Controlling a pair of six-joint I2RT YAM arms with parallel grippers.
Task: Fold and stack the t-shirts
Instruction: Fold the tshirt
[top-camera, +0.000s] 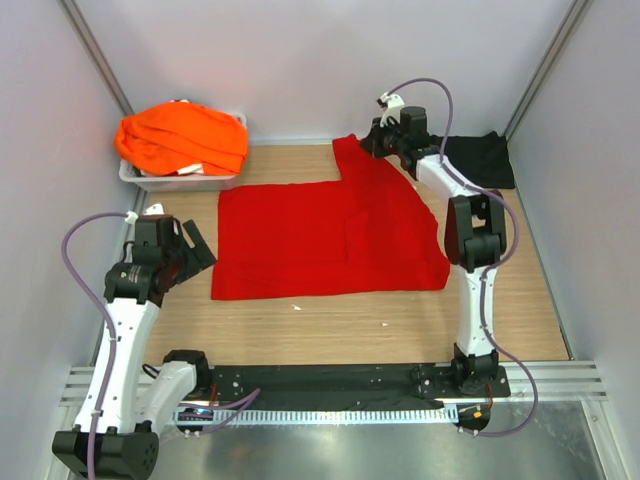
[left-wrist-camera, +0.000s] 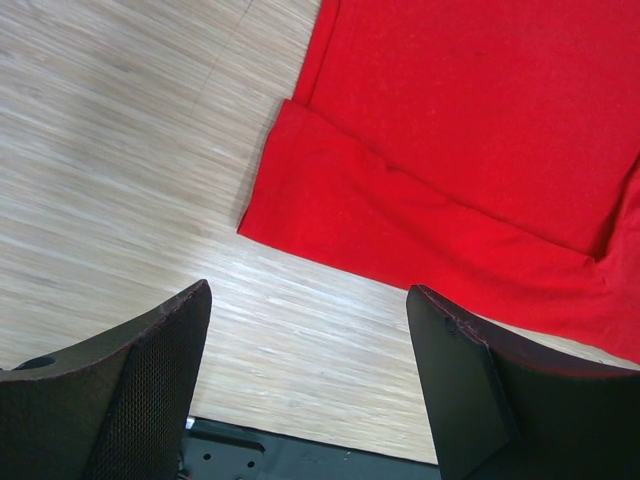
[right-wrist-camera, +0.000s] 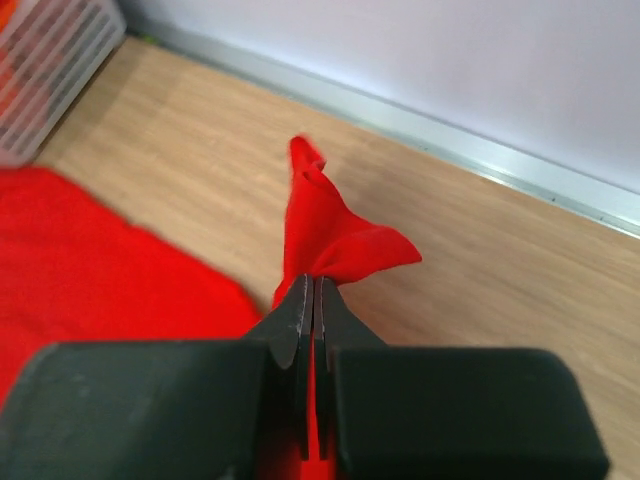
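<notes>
A bright red t-shirt (top-camera: 330, 235) lies spread on the wooden table, with one flap folded over at its right side. My right gripper (top-camera: 372, 140) is shut on the shirt's far corner, and the pinched red cloth (right-wrist-camera: 330, 235) bunches up past the fingertips (right-wrist-camera: 317, 283). My left gripper (top-camera: 198, 245) hangs open beside the shirt's left edge, near its front left corner (left-wrist-camera: 262, 222), holding nothing. Orange t-shirts (top-camera: 182, 135) are piled in the tray at the back left. A black t-shirt (top-camera: 480, 157) lies at the back right, behind the right arm.
The grey plastic tray (top-camera: 180, 181) stands at the back left against the wall. Pale walls close in the table on the left, back and right. A black mounting rail (top-camera: 330, 382) runs along the near edge between the arm bases.
</notes>
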